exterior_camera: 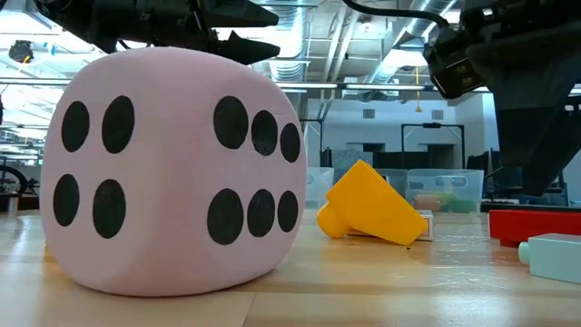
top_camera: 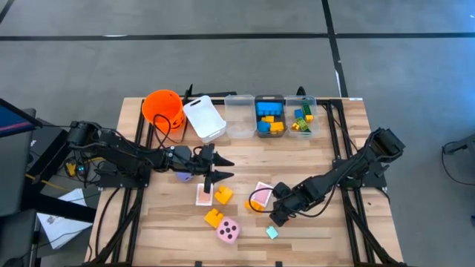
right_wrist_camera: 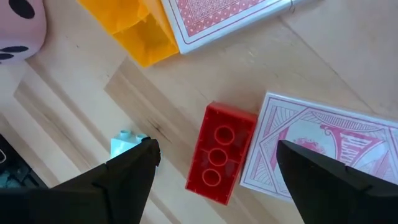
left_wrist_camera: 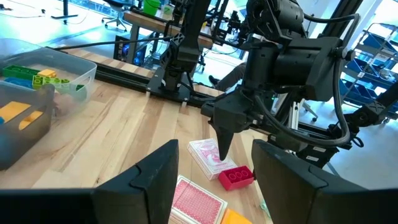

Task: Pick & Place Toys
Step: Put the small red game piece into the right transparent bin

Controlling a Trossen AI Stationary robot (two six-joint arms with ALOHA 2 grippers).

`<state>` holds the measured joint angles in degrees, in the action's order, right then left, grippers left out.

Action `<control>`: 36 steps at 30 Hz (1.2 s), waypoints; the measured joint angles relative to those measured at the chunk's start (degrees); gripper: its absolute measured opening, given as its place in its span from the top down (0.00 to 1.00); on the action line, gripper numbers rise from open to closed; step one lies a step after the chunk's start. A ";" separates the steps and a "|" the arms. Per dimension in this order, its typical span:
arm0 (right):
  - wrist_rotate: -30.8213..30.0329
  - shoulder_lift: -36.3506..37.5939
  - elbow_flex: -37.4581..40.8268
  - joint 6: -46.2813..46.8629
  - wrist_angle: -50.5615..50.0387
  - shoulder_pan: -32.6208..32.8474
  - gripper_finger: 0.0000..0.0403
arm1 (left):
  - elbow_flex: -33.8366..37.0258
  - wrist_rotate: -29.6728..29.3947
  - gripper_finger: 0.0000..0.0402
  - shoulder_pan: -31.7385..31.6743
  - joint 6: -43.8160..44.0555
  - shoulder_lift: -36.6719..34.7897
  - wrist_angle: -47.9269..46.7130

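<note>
My right gripper (top_camera: 278,211) points down, open, at the table's near right. A red brick (right_wrist_camera: 219,163) lies flat on the wood below it, between the two fingers and apart from both. A pink-backed card (right_wrist_camera: 323,149) lies beside the brick. My left gripper (top_camera: 223,167) hangs level above the table's middle, open, nothing between its fingers; a purple thing (top_camera: 182,176) lies under that arm. Two more cards (top_camera: 204,195), three yellow bricks (top_camera: 223,195) (top_camera: 214,217), a pink dotted die (top_camera: 228,231) and a pale teal brick (top_camera: 272,232) lie loose on the near half.
Along the far edge stand an orange bucket (top_camera: 163,107), a white bin (top_camera: 204,119), a clear bin (top_camera: 239,115) and two bins holding blue, yellow and green bricks (top_camera: 269,130) (top_camera: 300,132). Bare wood lies between the bins and the grippers.
</note>
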<state>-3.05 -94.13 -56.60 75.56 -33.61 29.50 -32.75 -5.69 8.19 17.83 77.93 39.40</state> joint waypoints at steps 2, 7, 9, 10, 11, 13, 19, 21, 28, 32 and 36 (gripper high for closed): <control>-0.50 0.00 0.01 0.82 -0.01 0.00 0.20 | 0.00 0.01 0.51 0.00 0.01 0.00 0.02; -1.74 0.00 0.01 0.75 2.12 0.07 0.20 | 0.00 -0.01 0.51 0.02 0.01 0.00 0.00; -1.77 0.02 0.00 -0.35 3.54 0.07 0.20 | 0.00 0.01 0.51 0.00 0.01 0.00 0.00; -1.77 0.02 0.00 -0.81 3.92 0.07 0.20 | 0.00 0.01 0.51 0.01 0.01 0.00 0.00; -1.79 0.02 0.02 -0.86 4.11 0.07 0.20 | 0.00 0.01 0.51 0.01 0.01 0.00 0.00; -1.81 0.02 0.00 -0.94 4.09 0.07 0.20 | 0.00 0.01 0.51 0.00 0.01 0.00 0.00; -1.90 0.02 0.00 -0.69 4.08 0.07 0.20 | 0.00 0.00 0.51 0.00 0.01 0.00 0.00; -1.90 0.02 0.00 -0.64 3.84 0.07 0.20 | 0.00 0.01 0.51 0.01 0.01 0.00 0.00; -1.62 -0.95 -0.02 0.14 1.16 0.07 0.20 | 0.00 0.00 0.51 0.02 0.01 0.00 -0.03; -1.12 -3.31 -0.15 0.51 0.49 0.07 0.20 | 0.00 -0.02 0.51 0.02 0.01 0.00 -0.93; -0.13 -5.59 -0.35 -0.59 -1.29 0.07 0.20 | 0.00 -0.01 0.51 0.02 0.01 -0.04 -1.07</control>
<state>-3.18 -99.72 -56.95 74.97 -34.89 29.56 -32.76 -5.69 8.21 17.85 77.89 38.33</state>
